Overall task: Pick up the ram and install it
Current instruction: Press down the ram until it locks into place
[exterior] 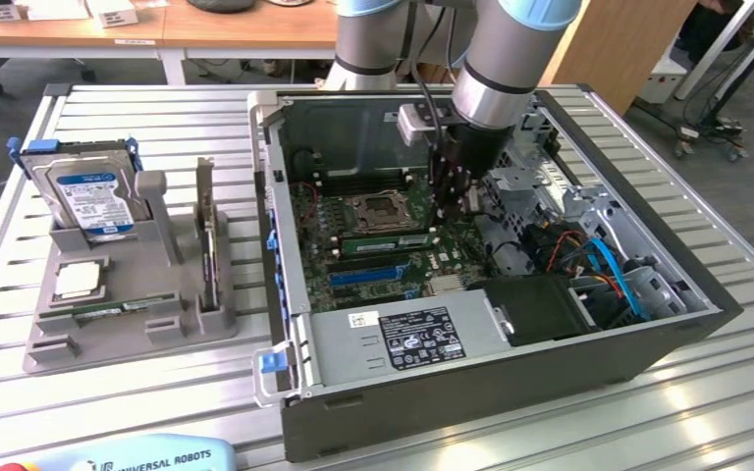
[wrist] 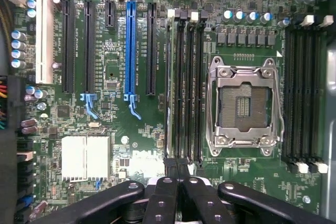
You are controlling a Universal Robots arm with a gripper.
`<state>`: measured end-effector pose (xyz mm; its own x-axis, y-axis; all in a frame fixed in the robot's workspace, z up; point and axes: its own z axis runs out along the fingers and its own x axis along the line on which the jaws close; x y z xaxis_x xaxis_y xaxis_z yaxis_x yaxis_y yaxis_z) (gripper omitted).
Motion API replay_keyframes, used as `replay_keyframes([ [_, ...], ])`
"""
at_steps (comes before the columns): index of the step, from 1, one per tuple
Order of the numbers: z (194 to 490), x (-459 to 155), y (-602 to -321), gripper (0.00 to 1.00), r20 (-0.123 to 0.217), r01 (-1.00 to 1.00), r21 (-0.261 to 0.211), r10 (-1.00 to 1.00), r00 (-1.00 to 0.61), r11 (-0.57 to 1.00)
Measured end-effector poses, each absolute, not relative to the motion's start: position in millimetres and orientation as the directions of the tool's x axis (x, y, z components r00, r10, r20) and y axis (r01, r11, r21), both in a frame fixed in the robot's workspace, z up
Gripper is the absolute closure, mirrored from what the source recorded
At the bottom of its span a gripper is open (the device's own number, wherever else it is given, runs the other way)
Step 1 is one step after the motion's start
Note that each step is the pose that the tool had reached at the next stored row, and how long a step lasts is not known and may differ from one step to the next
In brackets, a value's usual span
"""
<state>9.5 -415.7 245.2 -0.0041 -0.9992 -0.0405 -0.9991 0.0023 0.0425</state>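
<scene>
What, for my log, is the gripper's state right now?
Gripper: closed, fingertips together, apparently holding nothing; it is at the end of the ram, which sits in a slot on the motherboard.

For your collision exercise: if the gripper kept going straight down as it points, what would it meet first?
Probably the RAM slots beside the CPU socket on the motherboard; the gripper hangs right above them, though depth is unclear.

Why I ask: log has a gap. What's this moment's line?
tool over motherboard | ram edge-on at memory slots | seated: cannot tell
</scene>
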Motion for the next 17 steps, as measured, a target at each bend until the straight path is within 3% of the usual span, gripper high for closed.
replay_keyframes([
  [17,245,-25,-416,0.90,-0.041,-0.999,0.042,-0.999,-0.004,0.002],
])
